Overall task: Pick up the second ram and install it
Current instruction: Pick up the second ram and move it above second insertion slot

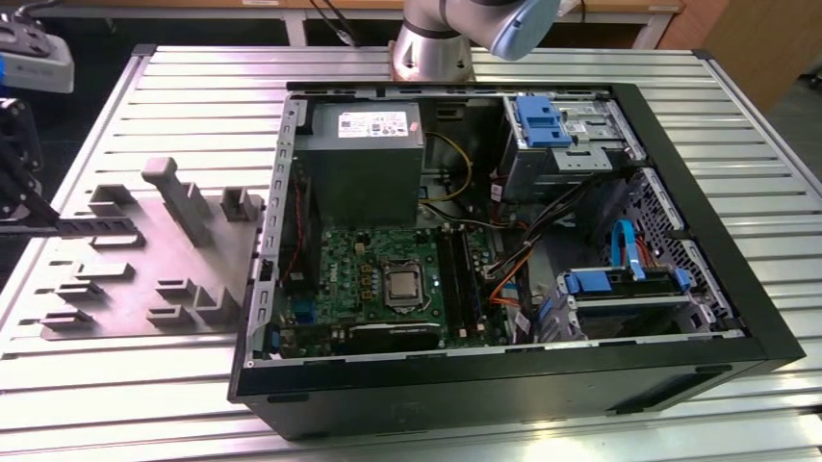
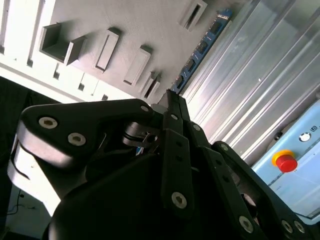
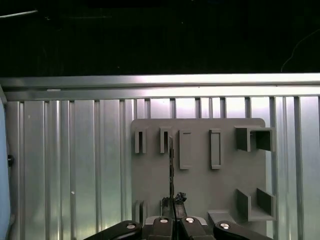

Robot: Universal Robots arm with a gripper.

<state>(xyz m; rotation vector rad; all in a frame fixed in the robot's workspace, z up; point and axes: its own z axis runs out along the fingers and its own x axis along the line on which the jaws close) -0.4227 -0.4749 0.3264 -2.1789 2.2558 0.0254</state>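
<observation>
The second ram (image 2: 202, 45) is a thin blue-green stick with black chips, running along the grey holder plate (image 2: 125, 25). In the second wrist view my gripper (image 2: 170, 100) has its fingers closed together on the stick's near end. Seen edge-on in the first wrist view, the ram (image 3: 171, 170) is a thin dark line rising from my gripper (image 3: 172, 215) across the plate (image 3: 200, 190), in line with a small holder (image 3: 165, 140). Whether it is lifted off the plate I cannot tell. The open computer case (image 1: 668, 318) holds the green board (image 1: 372, 279) with long black slots (image 1: 460, 284).
The plate (image 1: 141, 279) with several raised holders lies on the slatted metal table (image 1: 192, 96) at the exterior view's left of the case. The arm's base (image 1: 430, 53) stands behind the case. A blue box with a red button (image 2: 285, 162) lies beside the plate.
</observation>
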